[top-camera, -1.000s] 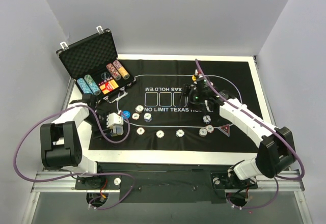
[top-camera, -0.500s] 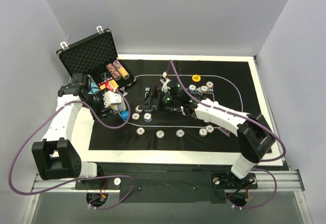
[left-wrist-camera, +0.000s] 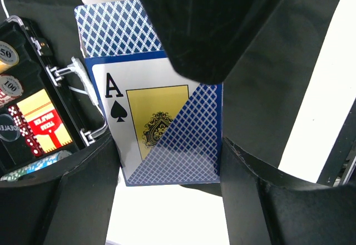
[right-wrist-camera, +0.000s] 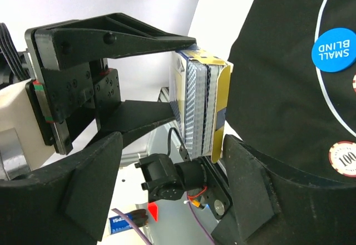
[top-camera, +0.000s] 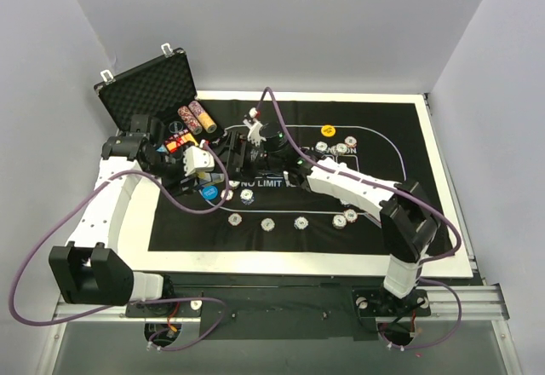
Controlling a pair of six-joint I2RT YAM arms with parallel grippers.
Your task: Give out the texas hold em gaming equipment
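Observation:
My left gripper (top-camera: 215, 158) is shut on a blue-backed card box (left-wrist-camera: 161, 117) with an ace of spades on its face, and holds it above the mat's left edge. My right gripper (top-camera: 243, 149) reaches across to it. In the right wrist view its fingers (right-wrist-camera: 250, 172) stand open on either side of the card box (right-wrist-camera: 201, 103), not closed on it. Several single poker chips (top-camera: 267, 223) lie along the printed oval. A blue small blind button (top-camera: 209, 193) lies near the left gripper and a yellow button (top-camera: 328, 130) at the far side.
The open black case (top-camera: 149, 85) stands at the far left with chip stacks (top-camera: 196, 118) in it; its latch shows in the left wrist view (left-wrist-camera: 83, 106). The black felt mat (top-camera: 383, 136) covers the table. A 100 chip (right-wrist-camera: 345, 157) lies on the mat.
My right arm has swung left across the mat to the left gripper. My left gripper has risen and moved away from me and to the right with the card box.

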